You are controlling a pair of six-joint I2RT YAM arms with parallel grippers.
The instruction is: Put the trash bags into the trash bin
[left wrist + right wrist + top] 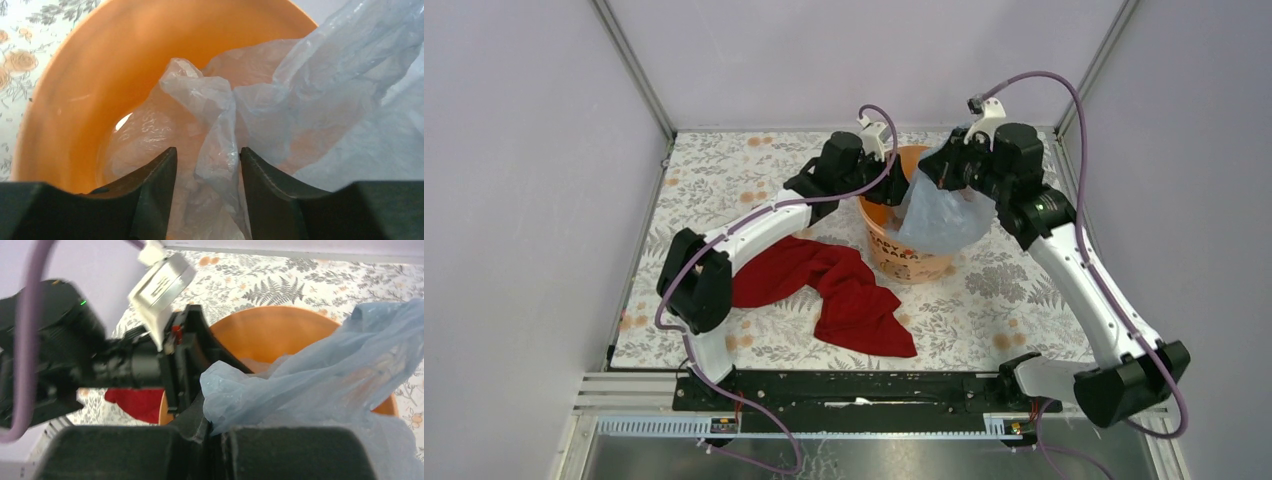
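Trash bag (939, 222) sat half in, half out: lower part down inside trash bin (910, 262) at upper centre of the top view, upper part held above the rim and spilling over its right-hand edge. Right gripper (220, 434) was clenched on a bunch of the film, jaws fully together, plastic fanning out toward the right of its wrist view. Left gripper (207, 156) hung over the bin mouth, jaws part-way apart astride a twisted fold. A gap showed left of that fold, so no firm pinch as far as I could judge

Risks, as judged:
- If the right jaws let go with this much film over the rim, the outside part could drag the rest out onto the bench (1009, 295)
- Film looked thin and slippery, so the left jaws might slide off the fold or catch only one layer
- Both wrists were crowded over one opening; a downward push by either could knock the other or tip the light bin
- Film might cling to the right jaws on release and lift back out
- Red cloth (849, 295) lay at the bin's lower left, clear of the opening and no likely snag
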